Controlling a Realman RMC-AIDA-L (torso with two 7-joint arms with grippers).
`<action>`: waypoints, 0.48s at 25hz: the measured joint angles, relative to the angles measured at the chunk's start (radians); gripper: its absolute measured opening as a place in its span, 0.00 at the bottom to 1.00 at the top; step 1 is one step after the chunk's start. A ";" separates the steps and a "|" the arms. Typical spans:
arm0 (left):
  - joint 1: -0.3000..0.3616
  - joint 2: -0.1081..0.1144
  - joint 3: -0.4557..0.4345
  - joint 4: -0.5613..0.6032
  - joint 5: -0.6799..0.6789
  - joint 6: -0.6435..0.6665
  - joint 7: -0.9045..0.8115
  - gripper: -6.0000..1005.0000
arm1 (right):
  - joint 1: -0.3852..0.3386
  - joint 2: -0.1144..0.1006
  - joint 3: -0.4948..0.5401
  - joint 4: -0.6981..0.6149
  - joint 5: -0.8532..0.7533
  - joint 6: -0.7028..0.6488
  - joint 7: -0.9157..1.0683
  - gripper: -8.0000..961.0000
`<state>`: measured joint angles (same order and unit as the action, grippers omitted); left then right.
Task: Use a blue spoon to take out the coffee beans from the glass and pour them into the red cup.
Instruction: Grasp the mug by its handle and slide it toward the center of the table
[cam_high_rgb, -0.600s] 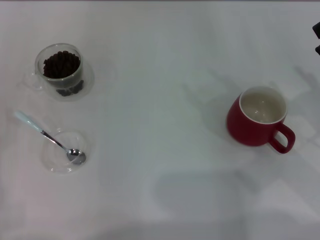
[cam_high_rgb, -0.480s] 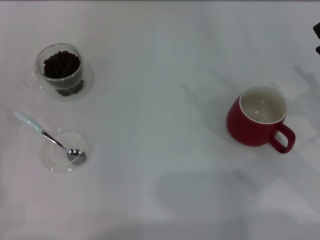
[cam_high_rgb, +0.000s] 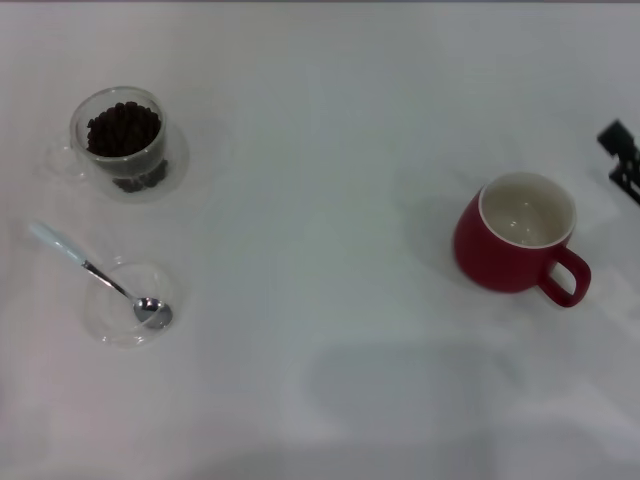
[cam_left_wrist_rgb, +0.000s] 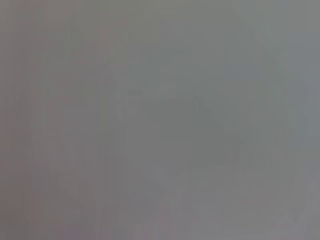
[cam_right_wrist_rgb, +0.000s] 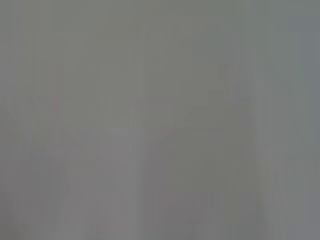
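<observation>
The glass stands at the far left of the white table, filled with dark coffee beans. The blue spoon lies in front of it, its metal bowl resting in a flat clear glass dish and its pale blue handle pointing back left. The red cup stands upright at the right, empty, with a cream inside and its handle toward the front right. My right gripper shows as a dark tip at the right edge, behind and to the right of the cup. My left gripper is out of view.
The white table bears only these items. Both wrist views show only a plain grey blur.
My right gripper has moved down along the right edge and a little inward, closer to the red cup. The cup, glass, spoon and dish have not moved.
</observation>
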<state>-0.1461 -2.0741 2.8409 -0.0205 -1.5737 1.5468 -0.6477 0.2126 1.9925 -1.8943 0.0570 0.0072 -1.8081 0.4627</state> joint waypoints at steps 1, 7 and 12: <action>0.000 0.000 0.000 -0.005 0.001 0.001 0.000 0.86 | -0.004 -0.003 -0.006 0.019 -0.012 -0.008 0.012 0.88; -0.007 0.000 0.000 -0.032 0.007 0.003 0.000 0.86 | -0.017 -0.006 -0.102 0.140 -0.026 -0.066 0.070 0.88; -0.010 0.002 0.000 -0.035 0.008 0.004 0.000 0.86 | -0.022 0.013 -0.132 0.200 -0.040 -0.060 0.062 0.85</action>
<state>-0.1556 -2.0723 2.8410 -0.0559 -1.5661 1.5506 -0.6478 0.1908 2.0058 -2.0261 0.2565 -0.0329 -1.8684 0.5242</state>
